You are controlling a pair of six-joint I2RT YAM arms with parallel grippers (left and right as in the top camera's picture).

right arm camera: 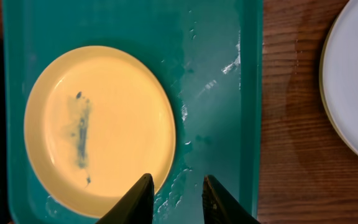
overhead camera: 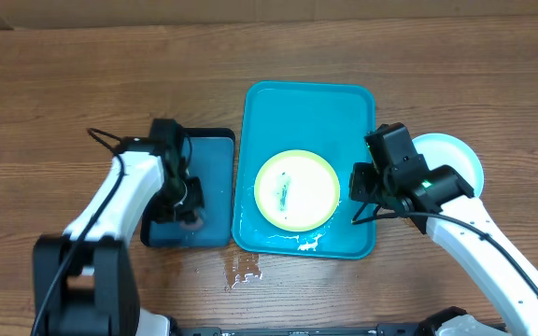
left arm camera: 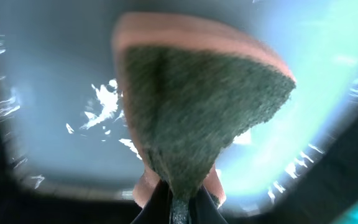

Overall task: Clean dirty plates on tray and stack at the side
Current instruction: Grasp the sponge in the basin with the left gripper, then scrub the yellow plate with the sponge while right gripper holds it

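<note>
One yellow-green plate (overhead camera: 297,189) with a blue-green smear lies on the turquoise tray (overhead camera: 311,89). In the right wrist view the same plate (right arm camera: 98,130) fills the left of the tray (right arm camera: 216,74). My right gripper (overhead camera: 358,207) hovers at the plate's right edge, open, its jaws (right arm camera: 176,180) above and just right of the rim with nothing between them. A light blue plate (overhead camera: 456,154) sits on the table right of the tray. My left gripper (overhead camera: 190,210) is over the small dark blue tray (overhead camera: 208,149), shut (left arm camera: 179,208) on a pink sponge with a green scouring face (left arm camera: 197,106).
Soapy water lies along the turquoise tray's front edge (overhead camera: 297,245), and a small puddle (overhead camera: 241,271) wets the wooden table in front of it. The dark blue tray (left arm camera: 42,93) is wet and has a raised black rim.
</note>
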